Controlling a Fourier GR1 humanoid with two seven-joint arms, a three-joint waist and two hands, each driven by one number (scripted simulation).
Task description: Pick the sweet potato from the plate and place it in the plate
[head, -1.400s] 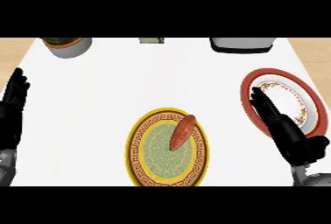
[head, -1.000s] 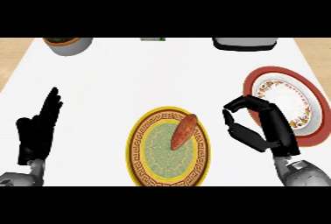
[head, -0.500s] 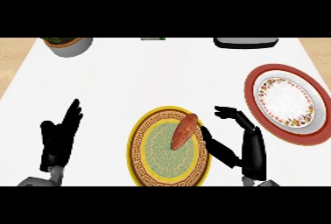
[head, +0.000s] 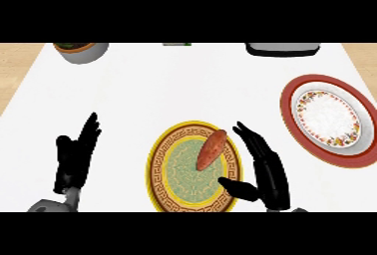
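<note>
An orange-brown sweet potato lies tilted on the upper right part of a yellow-rimmed plate with a green centre, low in the middle of the head view. My right hand is open just to the right of the sweet potato, fingers straight and pointing up, thumb over the plate's lower right rim; it does not touch the sweet potato. A red-rimmed plate with a white flowered centre lies at the right edge. My left hand rests open at the lower left, fingers up.
A grey plant pot stands at the back left. A dark tray-like object sits at the back right, and a small green item at the back middle. Wooden floor shows beyond the white counter's left and right edges.
My right hand has moved left from beside the red-rimmed plate to the yellow plate's right rim and opened its fingers. The left hand has drifted inward and lower. The sweet potato has not moved.
</note>
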